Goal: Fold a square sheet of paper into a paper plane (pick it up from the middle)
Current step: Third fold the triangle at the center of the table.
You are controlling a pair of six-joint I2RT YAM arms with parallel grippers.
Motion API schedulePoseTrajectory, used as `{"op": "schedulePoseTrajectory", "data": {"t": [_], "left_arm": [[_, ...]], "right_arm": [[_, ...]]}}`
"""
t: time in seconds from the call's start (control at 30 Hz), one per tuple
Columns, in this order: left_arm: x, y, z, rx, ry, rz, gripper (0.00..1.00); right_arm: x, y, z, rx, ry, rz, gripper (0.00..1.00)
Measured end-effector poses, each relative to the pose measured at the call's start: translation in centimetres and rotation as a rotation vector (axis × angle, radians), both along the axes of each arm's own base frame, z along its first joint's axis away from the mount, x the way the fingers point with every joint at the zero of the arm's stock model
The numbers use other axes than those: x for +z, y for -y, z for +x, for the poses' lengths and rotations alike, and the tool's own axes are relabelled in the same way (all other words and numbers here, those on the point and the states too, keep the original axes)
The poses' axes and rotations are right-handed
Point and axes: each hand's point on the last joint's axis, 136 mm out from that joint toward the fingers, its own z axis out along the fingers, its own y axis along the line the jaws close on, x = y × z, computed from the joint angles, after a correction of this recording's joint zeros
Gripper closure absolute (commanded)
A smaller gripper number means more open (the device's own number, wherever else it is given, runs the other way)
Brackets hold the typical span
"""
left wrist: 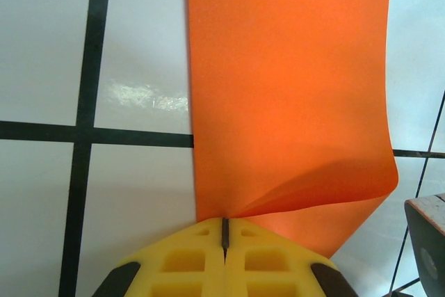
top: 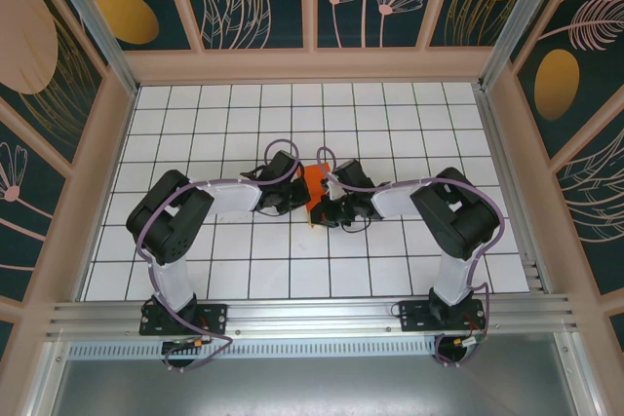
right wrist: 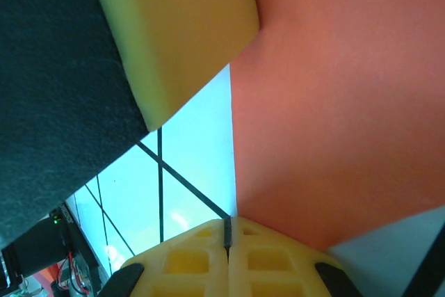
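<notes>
**Folded sheet pinched between two facing grippers at mid-worktop**

The thin, bright orange square sheet of paper, folded to a narrow band, sits at the middle of the white gridded worktop. Its long axis runs near to far. The left gripper stands just left of the band and the right gripper just right, so neither arm is nearer. Each gripper has its yellow fingers pressed together, and the paper's edge runs into the seam at the tips, so each appears to pinch it. In the left wrist view an upper layer curls up loose. The next crease probably depends on this opposed hold across the band.
</notes>
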Motion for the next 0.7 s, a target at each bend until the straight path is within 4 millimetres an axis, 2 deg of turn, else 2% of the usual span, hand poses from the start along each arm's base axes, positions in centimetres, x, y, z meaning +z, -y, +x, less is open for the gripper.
{"op": "schedulePoseTrajectory", "data": {"t": [0.13,0.3,0.47,0.7], "left_arm": [[0.0,0.0,0.0,0.000,0.000,0.000,1.00],[0.1,0.0,0.0,0.000,-0.002,0.002,1.00],[0.1,0.0,0.1,-0.003,0.001,0.008,1.00],[0.2,0.0,0.2,-0.025,0.010,0.026,1.00]], "right_arm": [[1.0,0.6,0.6,-0.024,0.018,-0.002,0.95],[3.1,2.5,3.6,-0.116,0.075,0.018,0.95],[2.3,4.0,6.0,-0.182,0.062,-0.007,0.95],[1.9,3.5,7.4,-0.189,0.058,-0.013,0.95]]}}
